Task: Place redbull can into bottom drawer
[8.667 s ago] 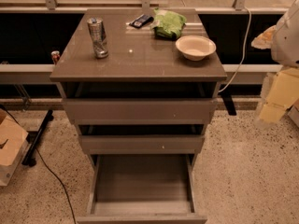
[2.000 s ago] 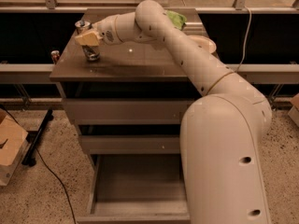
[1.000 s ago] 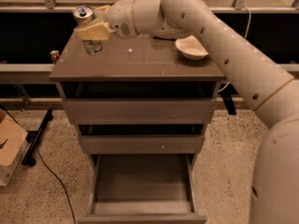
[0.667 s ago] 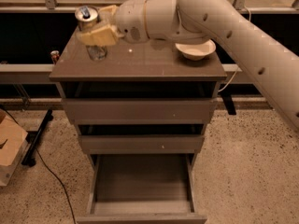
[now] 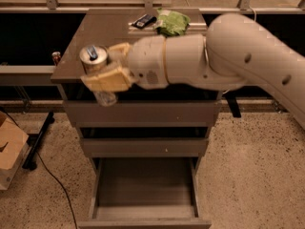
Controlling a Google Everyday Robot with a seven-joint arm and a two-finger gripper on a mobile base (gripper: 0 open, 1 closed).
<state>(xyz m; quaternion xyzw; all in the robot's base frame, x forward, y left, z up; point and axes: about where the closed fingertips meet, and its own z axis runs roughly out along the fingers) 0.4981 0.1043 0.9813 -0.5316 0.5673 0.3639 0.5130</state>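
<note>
My gripper (image 5: 108, 66) is shut on the redbull can (image 5: 95, 56), a slim silvery can with a pull-tab top. Its tan fingers (image 5: 107, 79) wrap the can's body, and the can's lower end (image 5: 106, 98) shows below them. The can hangs in the air in front of the cabinet's front left corner, higher than the cabinet top. The bottom drawer (image 5: 145, 219) is pulled open below, with a bare grey inside (image 5: 144, 187). It lies lower and to the right of the can.
On the cabinet top (image 5: 95, 32) at the back lie a green bag (image 5: 172, 22) and a dark flat object (image 5: 144, 20). A small red can (image 5: 56, 57) stands on the ledge at left. A cardboard box (image 5: 9, 147) and a cable (image 5: 52, 175) lie on the floor at left.
The gripper has lifted the can off the cabinet top and carried it forward and down, past the front left edge. The arm now hides the white bowl.
</note>
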